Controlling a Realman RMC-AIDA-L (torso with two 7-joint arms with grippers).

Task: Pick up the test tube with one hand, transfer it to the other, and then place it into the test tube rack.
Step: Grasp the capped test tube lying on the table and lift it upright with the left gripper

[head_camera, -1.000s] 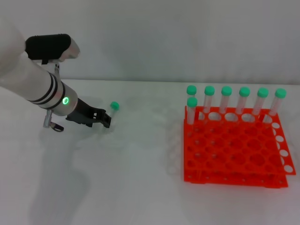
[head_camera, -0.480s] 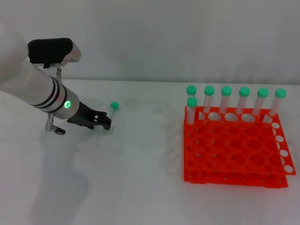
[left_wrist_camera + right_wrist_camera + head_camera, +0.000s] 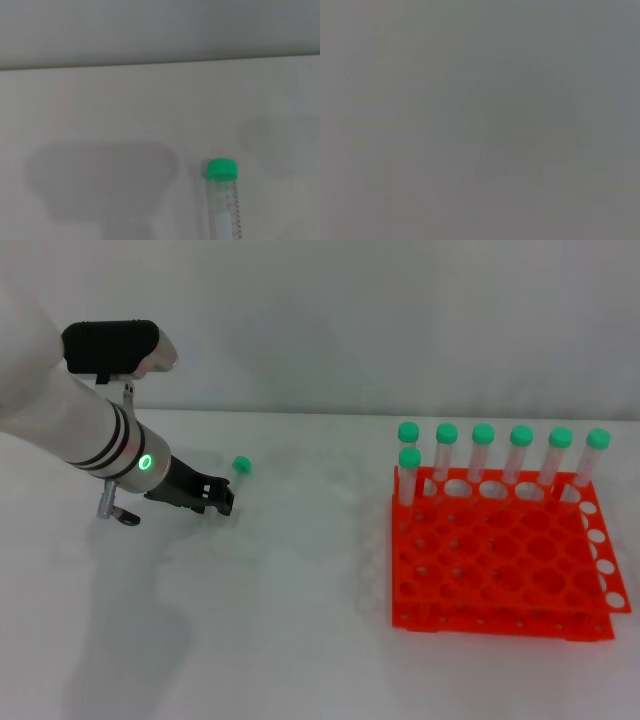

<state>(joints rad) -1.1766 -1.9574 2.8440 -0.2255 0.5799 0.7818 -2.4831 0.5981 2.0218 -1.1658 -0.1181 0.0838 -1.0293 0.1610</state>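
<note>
the left gripper (image 3: 222, 498) sits low just beside the test tube (image 3: 238, 472) lying on the white tabletop (image 3: 280, 620); whether it is spread, i cannot tell. the left wrist view alone shows the test tube's (image 3: 223, 200) printed scale. the orange-red test tube rack (image 3: 500, 560) stands well apart, before a grey wall (image 3: 350, 320).

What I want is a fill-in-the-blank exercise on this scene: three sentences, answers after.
1. The test tube rack holds ___ capped tubes.
2. The loose test tube on the table has a ___ cap.
3. The left tool is next to that test tube, well off to the rack's ___ side.
Answers: seven; green; left
</note>
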